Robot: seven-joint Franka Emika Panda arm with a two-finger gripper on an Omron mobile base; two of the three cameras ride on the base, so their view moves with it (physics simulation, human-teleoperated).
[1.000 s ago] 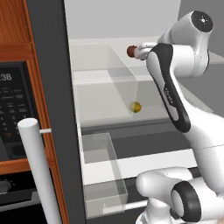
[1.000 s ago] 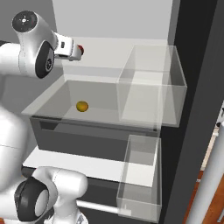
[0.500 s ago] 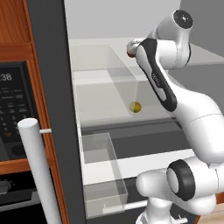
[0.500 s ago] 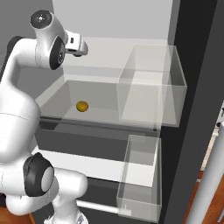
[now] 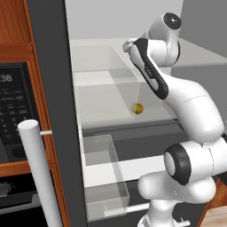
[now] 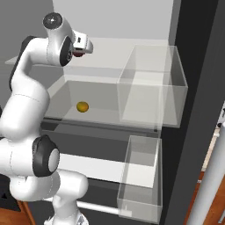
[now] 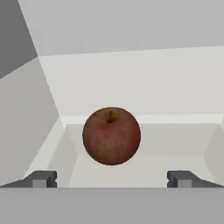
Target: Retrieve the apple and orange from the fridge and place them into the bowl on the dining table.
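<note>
Since a sec ago the arm has swung up and leaned further into the fridge; the apple, then showing beside the wrist in both base views, is now mostly covered by the hand. Means approach is nearly done, grasp prob. next, nothing picked yet.

Left to right, hand view: left fingertip, apple dead centre between and beyond the tips, right fingertip. Gripper jaws spread wide, not touching the fruit; gap looks enough to take it.

Apple sits on the upper shelf toward the back. In right base view just a dark red sliver of it peeks under the gripper. Orange is one level down, on the lower shelf, alone, well apart from the apple; also seen at.

Hard to tell: how close the tips are to the apple in depth. Left base view hides the apple behind the forearm. Bowl and table not seen from here.
</note>
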